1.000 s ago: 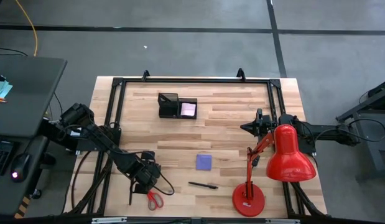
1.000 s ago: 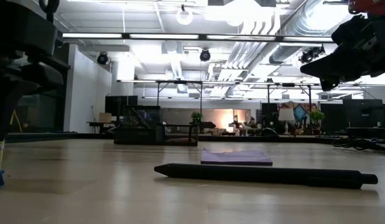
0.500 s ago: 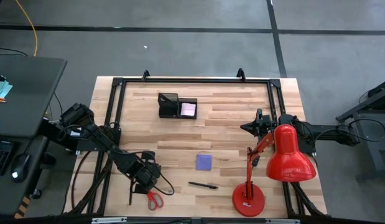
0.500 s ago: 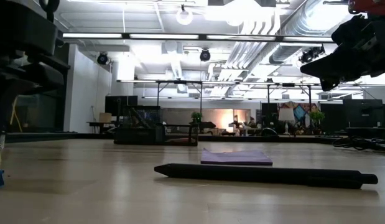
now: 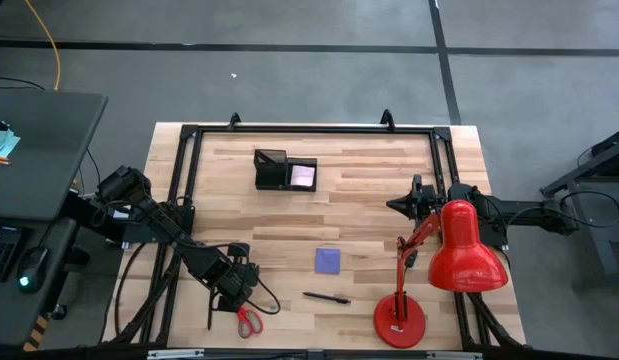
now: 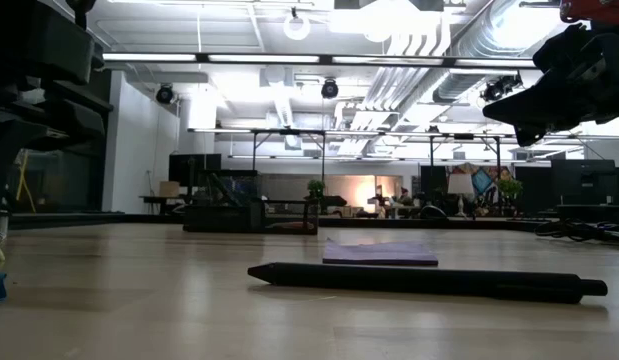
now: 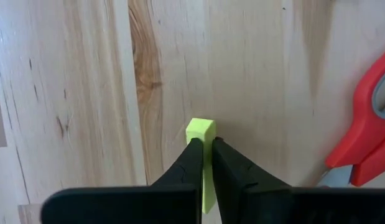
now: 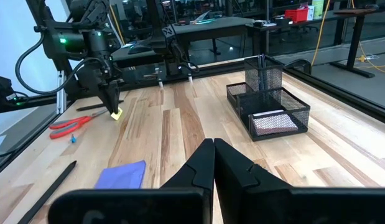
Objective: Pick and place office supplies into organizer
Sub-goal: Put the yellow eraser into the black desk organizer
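Left hand [image 7: 204, 163] was clamped shut on the little yellow eraser [image 7: 203, 134] near the tabletop's [image 5: 369, 200] front-left corner, presumably to lift it. Right hand [image 8: 213, 163] sat closed and empty by the right edge, just waiting.

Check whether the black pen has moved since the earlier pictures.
No. In the high view the black pen lies at the same spot below the purple sticky-note pad, left of the lamp base.

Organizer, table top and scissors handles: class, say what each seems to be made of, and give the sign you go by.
Organizer: black wire mesh, probably metal; you can see through its walls. Table top: pale wood in joined strips, smooth, with visible grain and a knot. Scissors handles: glossy red, likely plastic.
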Available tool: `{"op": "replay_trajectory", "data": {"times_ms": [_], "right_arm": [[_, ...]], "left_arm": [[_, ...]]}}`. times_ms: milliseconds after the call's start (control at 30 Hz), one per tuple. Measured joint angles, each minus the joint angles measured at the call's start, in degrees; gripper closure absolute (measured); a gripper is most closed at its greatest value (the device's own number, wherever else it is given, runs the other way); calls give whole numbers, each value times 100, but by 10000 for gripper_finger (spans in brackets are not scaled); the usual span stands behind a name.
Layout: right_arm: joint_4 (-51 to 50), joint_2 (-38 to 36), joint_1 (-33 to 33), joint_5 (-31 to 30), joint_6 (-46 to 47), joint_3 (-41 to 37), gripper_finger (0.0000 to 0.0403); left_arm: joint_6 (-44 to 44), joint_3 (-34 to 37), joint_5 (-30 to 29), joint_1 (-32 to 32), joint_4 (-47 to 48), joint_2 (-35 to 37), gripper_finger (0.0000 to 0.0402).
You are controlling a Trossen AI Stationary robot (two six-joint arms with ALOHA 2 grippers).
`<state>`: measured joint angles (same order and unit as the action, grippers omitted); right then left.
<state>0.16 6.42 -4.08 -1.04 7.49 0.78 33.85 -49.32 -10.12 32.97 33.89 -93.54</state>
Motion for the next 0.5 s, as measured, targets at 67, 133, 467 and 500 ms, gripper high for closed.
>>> {"op": "replay_trajectory", "data": {"times_ms": [67, 133, 467, 500], "right_arm": [[0, 0, -1, 0, 0, 0, 400], [0, 0, 0, 0, 0, 0, 400], [0, 0, -1, 0, 0, 0, 400], [0, 0, 0, 0, 0, 0, 400]], "left_arm": [[38, 0, -1, 0, 0, 0, 392], [45, 0, -1, 0, 2, 0, 391], [68, -2, -156, 4, 83, 0, 399], [65, -2, -161, 2, 92, 0, 400]]}}
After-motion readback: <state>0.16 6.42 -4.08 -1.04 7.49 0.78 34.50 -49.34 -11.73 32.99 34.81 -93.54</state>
